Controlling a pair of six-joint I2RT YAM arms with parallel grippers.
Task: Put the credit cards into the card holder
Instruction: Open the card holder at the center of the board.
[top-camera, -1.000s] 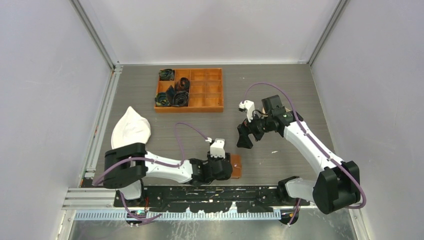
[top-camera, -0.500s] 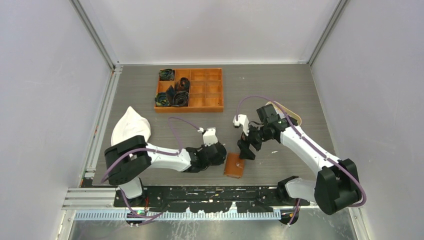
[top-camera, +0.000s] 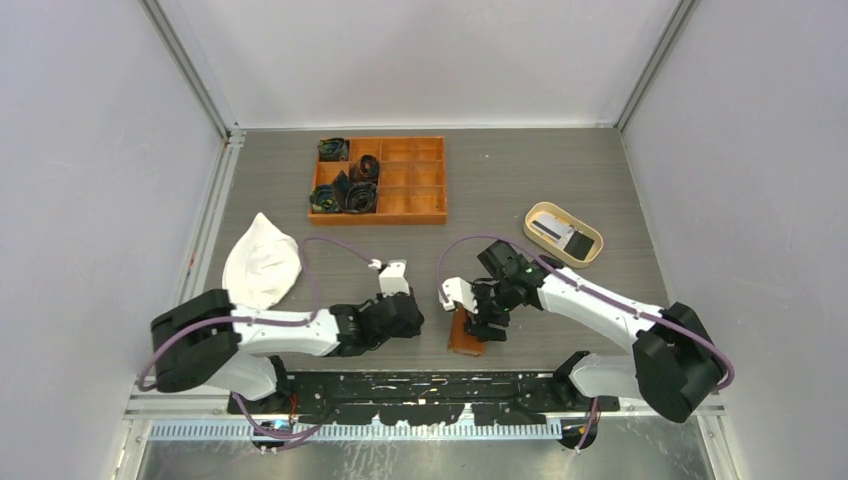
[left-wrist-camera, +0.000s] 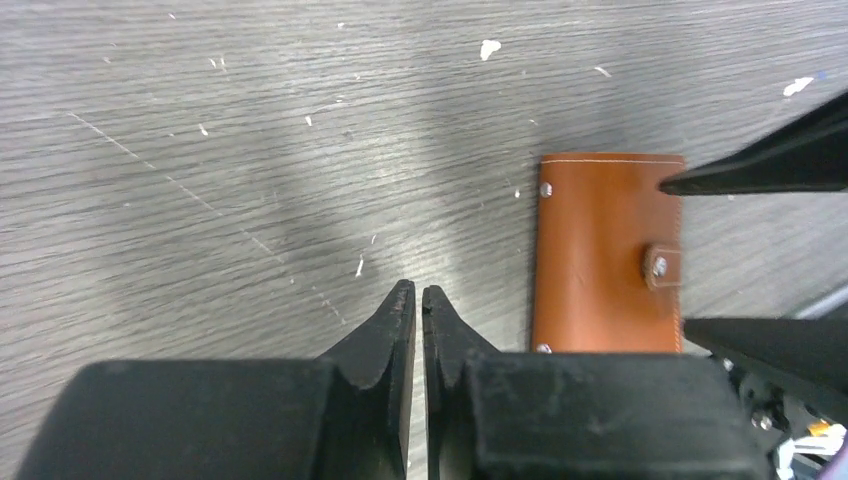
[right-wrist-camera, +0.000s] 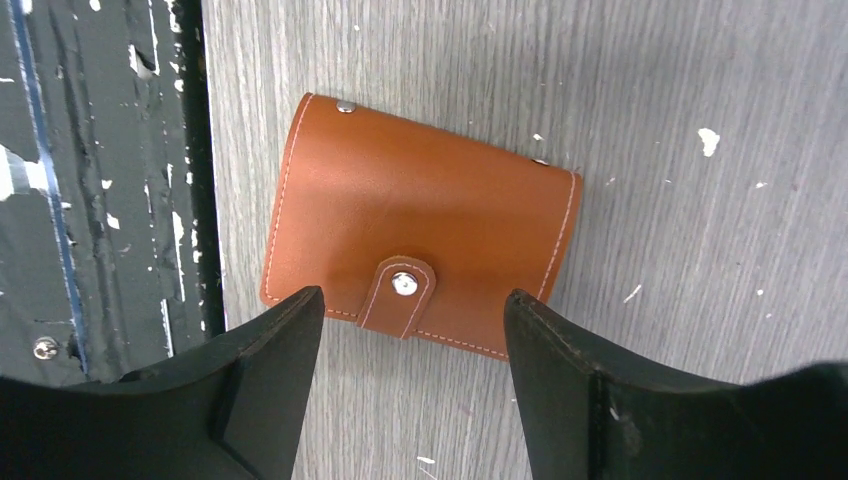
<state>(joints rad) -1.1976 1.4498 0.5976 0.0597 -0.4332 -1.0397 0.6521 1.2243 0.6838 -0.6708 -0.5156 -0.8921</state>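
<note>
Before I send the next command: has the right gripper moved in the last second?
Yes. The right gripper came toward the near table edge, away from the orange box, and now hangs open over the card holder.

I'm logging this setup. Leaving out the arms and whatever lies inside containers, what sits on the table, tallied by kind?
Brown card holder: 1
Oval beige tray: 1
Orange compartmented box: 1
White cloth-like thing: 1
Total: 4

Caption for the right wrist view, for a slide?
Open right claw framing the closed brown card holder on the grey table.
</note>
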